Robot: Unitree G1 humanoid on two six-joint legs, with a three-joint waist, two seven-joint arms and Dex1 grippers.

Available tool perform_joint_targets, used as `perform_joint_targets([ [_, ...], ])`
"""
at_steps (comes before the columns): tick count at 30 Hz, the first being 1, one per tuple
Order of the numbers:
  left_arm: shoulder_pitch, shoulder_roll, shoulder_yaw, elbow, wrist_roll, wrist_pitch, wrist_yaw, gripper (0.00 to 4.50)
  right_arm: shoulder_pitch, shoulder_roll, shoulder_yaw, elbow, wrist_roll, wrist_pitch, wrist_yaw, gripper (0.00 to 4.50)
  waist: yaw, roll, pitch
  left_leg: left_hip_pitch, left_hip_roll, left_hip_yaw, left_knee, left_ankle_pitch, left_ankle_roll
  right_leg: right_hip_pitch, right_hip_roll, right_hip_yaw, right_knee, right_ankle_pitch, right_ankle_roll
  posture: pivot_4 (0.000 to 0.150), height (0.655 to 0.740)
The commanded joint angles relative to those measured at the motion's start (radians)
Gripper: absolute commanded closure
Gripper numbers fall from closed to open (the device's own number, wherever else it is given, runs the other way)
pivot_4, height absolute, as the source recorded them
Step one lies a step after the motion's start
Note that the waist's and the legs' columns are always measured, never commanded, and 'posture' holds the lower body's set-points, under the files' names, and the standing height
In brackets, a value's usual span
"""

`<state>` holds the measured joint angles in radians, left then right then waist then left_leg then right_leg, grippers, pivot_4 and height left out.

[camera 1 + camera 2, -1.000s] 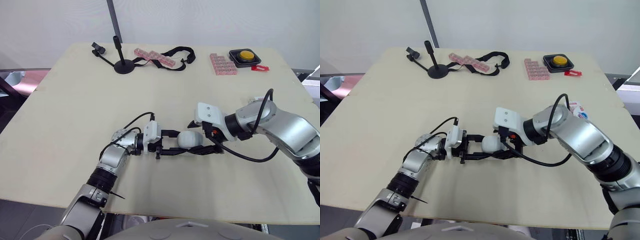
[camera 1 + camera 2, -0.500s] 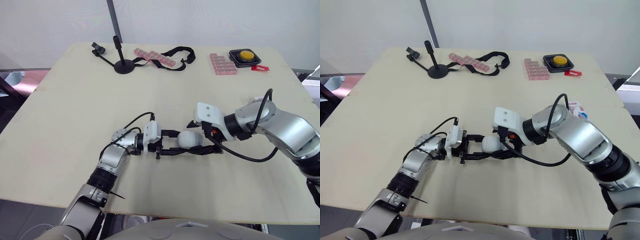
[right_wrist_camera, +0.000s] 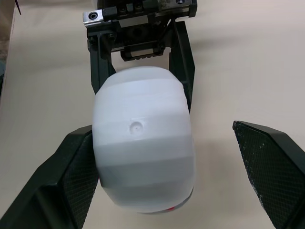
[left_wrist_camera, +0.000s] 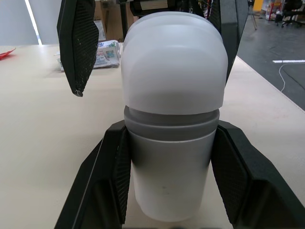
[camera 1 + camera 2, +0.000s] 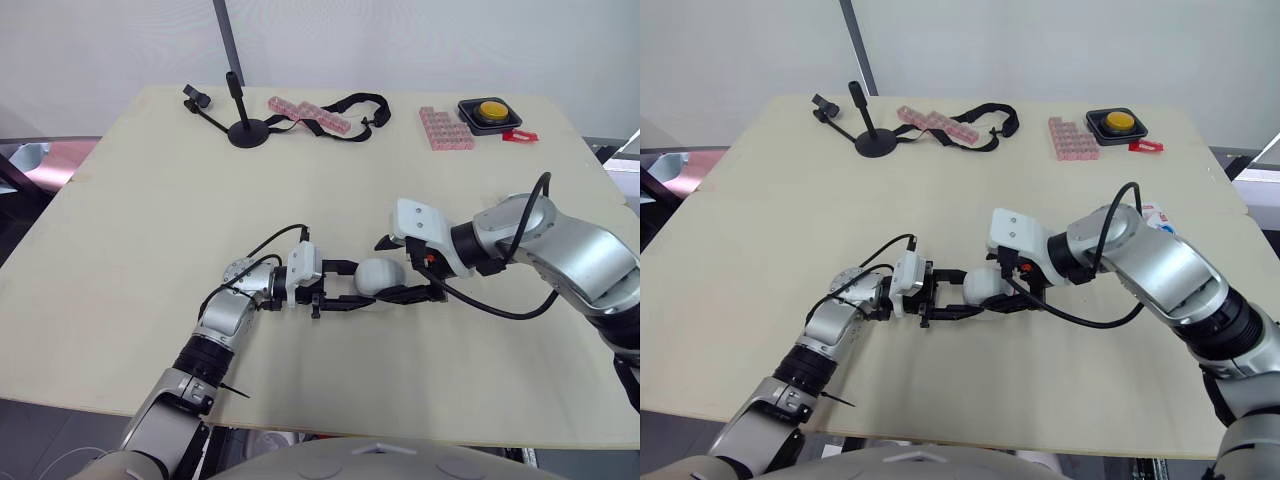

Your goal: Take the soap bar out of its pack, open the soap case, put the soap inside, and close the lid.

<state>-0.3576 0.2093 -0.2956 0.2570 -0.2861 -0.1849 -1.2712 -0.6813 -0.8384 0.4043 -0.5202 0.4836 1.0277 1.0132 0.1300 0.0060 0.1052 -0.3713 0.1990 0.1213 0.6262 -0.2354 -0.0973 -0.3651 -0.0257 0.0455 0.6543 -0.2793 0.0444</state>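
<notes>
The soap case [image 5: 378,277], a white lid on a grey base, is held upright just above the table's middle. My left gripper [image 5: 360,286] is shut on its grey base [image 4: 169,183]. The white lid [image 4: 174,62] sits a little off the base, with a grey rim showing between them. My right gripper [image 5: 388,272] reaches in from the right and is open around the lid end. One of its fingers [image 3: 66,183] rests against the case [image 3: 143,162]; the other finger [image 3: 271,167] stands well apart. The soap pack [image 5: 1153,218] lies behind my right forearm.
Along the far edge stand a black stand [image 5: 248,130], pink block strips [image 5: 308,113], a black strap [image 5: 352,104], a pink block tray [image 5: 445,128], a yellow button on a black base [image 5: 490,112] and a small red piece [image 5: 520,135].
My right gripper has shifted slightly up and to the right around the lid. The left gripper and the case base have stayed in place.
</notes>
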Motion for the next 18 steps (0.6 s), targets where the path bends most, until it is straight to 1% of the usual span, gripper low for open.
perform_joint_targets([
  [1, 0.009, 0.008, -0.012, -0.010, 0.007, -0.002, -0.004, 2.60, -0.027, -0.009, -0.035, -0.011, 0.002, -0.011, 0.008, 0.01, 0.000, 0.000, 0.000, 0.000, 0.000, 0.000, 0.000, 0.000, 0.000, 0.000, 0.000, 0.000, 0.000, 0.000, 0.000, 0.150, 0.7400],
  [18, 0.004, 0.013, -0.011, -0.006, 0.009, 0.000, -0.007, 2.60, -0.005, -0.026, -0.077, -0.062, 0.043, 0.029, 0.005, 0.01, 0.000, 0.000, 0.000, 0.000, 0.000, 0.000, 0.000, 0.000, 0.000, 0.000, 0.000, 0.000, 0.000, 0.000, 0.000, 0.150, 0.7400],
])
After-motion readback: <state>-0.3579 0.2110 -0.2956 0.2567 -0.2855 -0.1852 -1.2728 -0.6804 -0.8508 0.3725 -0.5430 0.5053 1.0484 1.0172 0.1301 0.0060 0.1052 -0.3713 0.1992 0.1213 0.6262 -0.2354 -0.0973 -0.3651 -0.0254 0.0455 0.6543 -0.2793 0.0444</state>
